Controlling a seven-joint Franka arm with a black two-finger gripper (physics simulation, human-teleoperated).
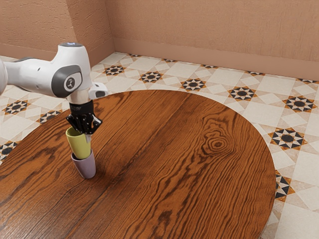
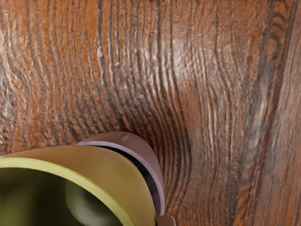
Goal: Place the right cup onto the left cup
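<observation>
In the exterior view, take the mauve cup as your landmark. It stands mouth up on the wooden table, so it can act as the socket for what comes from above. The yellow cup is directly above it, also mouth up, its narrow lower end at or inside the mauve cup's mouth and most of its body standing clear. That taper is probably why the pair can nest: the slim base goes down into the wider opening. Your gripper is above the mauve cup too, right at the yellow cup's rim. Working at the rim leaves the base free to enter, which suits this job. The jaws are closed on the yellow cup's wall and still hold it up, so do not count on a release yet.

In the wrist view, the yellow cup's rim lies nearest you, with the mauve cup's rim behind and below it. A dark crescent shows between the yellow wall and the mauve rim, so the mauve mouth has some room on that side. You cannot judge the fit on the hidden side, nor whether the base bears on anything.

The step in hand looks like the final seating, with the task nearly done. Your next move likely calls for a check that the mauve cup carries the weight, then a release and a straight rise; a sideways drag could tip both.
</observation>
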